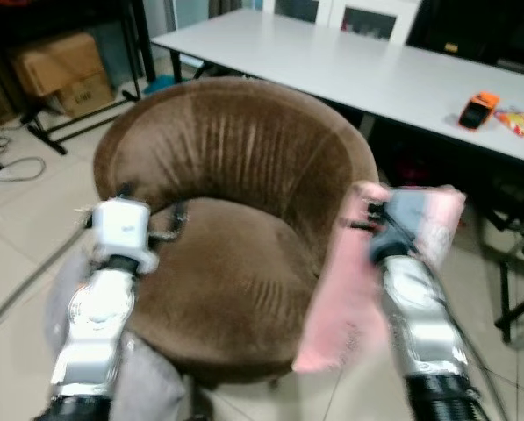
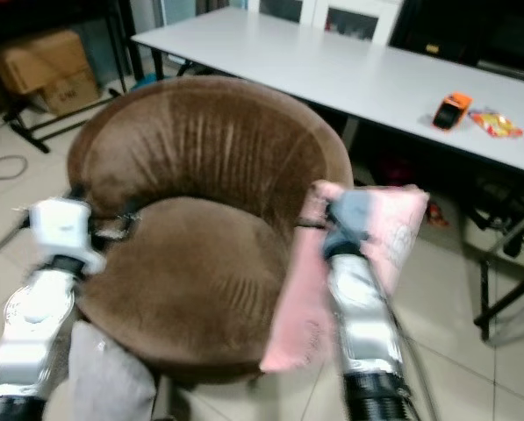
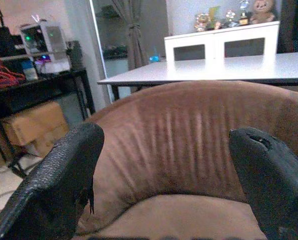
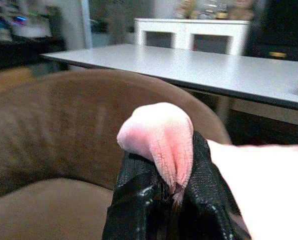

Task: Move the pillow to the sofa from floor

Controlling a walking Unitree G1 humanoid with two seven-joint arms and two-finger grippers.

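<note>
We see one pink pillow (image 1: 349, 289) hanging beside one round brown sofa (image 1: 235, 219), pinched tight in our right gripper (image 4: 171, 192). Our left gripper (image 3: 163, 175) is wide open and empty. The blurry white table (image 1: 349, 66) holds maybe two small things.

In your right wrist view, the right gripper (image 4: 172, 200) has its two black fingers (image 4: 134, 200) closed tightly on a bunched fold of the pink pillow (image 4: 161, 137), which bulges up between and above them, while more of the pillow's pale pink fabric spreads out beside the fingers. Behind the gripper you see the brown round-backed sofa chair (image 4: 64, 120), with its curved backrest and part of its seat cushion. Beyond it stands a long white table (image 4: 188, 65), and past that a blurred white cabinet (image 4: 188, 32).
</note>
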